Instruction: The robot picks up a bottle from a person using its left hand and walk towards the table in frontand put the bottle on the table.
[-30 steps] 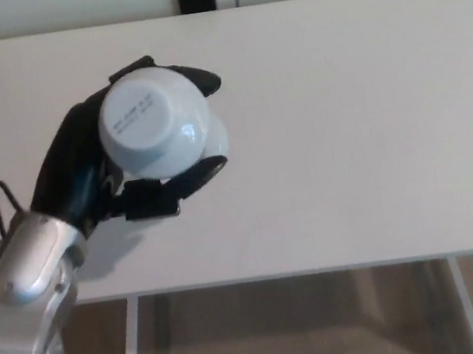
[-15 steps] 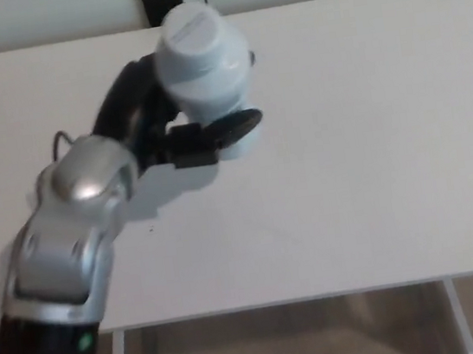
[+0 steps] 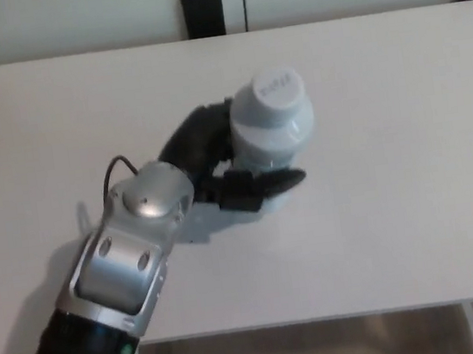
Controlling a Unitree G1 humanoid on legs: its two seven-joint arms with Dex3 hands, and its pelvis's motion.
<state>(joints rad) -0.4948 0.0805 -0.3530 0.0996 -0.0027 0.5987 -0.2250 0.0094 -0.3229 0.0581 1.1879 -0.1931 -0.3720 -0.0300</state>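
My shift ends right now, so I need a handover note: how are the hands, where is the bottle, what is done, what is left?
Left hand: shut on the bottle, fingers around its body.
Right hand: not in view.
Bottle: upright over the middle of the table; whether its base touches the top cannot be seen.
Done: bottle in hand, robot at the table.
Left: seat the bottle on the table, open the fingers, pull the arm back.

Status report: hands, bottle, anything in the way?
Left robot hand shut on bottle. Bottle upright over the table, contact unclear. Right robot hand not in view. Nothing else seen in the way.
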